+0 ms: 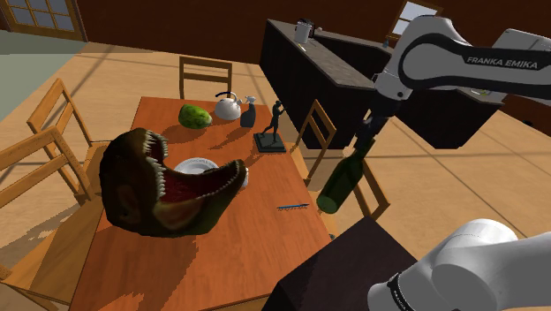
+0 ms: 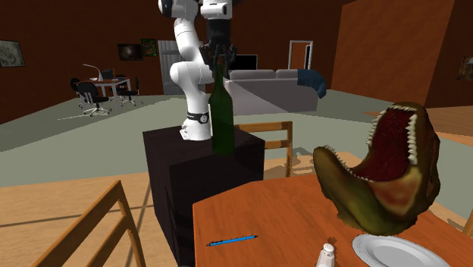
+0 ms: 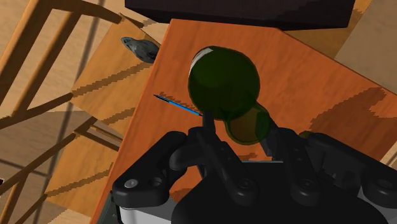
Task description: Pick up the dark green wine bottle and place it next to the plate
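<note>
Gripper (image 1: 364,140) is clasping the bottle (image 1: 343,183) by the neck, fingers closed around it. Bottle is hanging below the hand, clear of the table (image 1: 256,238), near its stand-side edge. Long axis is reading near upright in the second exterior view and somewhat tilted in the shoulder view. Plate (image 1: 196,165) is sitting well apart toward the shoulder view's left, past the pen (image 1: 292,207), partly behind the dinosaur head (image 1: 163,185). Judgement: the carry is heading across the wood top to bare space beside the plate. Chairs (image 1: 205,75) are standing around the table.
</note>
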Available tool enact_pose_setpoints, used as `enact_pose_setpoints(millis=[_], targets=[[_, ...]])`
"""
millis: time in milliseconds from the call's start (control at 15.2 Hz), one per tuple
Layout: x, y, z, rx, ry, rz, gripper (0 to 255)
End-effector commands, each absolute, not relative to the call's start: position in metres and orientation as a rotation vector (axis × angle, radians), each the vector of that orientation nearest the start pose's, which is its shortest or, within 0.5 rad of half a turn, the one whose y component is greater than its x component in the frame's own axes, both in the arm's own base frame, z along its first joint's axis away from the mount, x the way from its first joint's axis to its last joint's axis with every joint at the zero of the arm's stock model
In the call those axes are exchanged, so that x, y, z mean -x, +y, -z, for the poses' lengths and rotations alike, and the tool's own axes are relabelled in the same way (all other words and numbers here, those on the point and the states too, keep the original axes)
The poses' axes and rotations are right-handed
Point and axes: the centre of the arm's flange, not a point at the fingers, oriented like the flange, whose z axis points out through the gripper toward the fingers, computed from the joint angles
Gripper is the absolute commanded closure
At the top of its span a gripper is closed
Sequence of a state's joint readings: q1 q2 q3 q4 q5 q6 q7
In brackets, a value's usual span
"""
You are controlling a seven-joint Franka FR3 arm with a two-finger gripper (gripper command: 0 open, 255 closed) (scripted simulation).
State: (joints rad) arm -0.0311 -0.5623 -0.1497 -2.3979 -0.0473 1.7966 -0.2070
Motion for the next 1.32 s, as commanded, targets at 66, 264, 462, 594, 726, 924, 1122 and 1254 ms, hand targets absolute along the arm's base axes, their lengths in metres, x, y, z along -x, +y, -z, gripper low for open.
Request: enact_pose_setpoints(millis=[66,264,462,594,726,924,1122,1254], targets=[[-0.37,-0.078,-0.527,3.098,-0.097,-0.057,255],[-0.37,-0.078,-0.543,3.098,-0.097,-0.057,255],[-0.37,-0.078,-0.559,3.098,-0.097,-0.057,255],[-0.37,-0.078,-0.57,3.098,-0.097,-0.057,255],[-0.37,-0.078,-0.58,3.098,-0.097,-0.057,255],[-0.37,-0.078,-0.596,3.098,-0.097,-0.057,255],[-0.37,-0.078,-0.612,3.098,-0.097,-0.057,255],[-0.37,-0.078,-0.622,3.098,-0.097,-0.057,255]])
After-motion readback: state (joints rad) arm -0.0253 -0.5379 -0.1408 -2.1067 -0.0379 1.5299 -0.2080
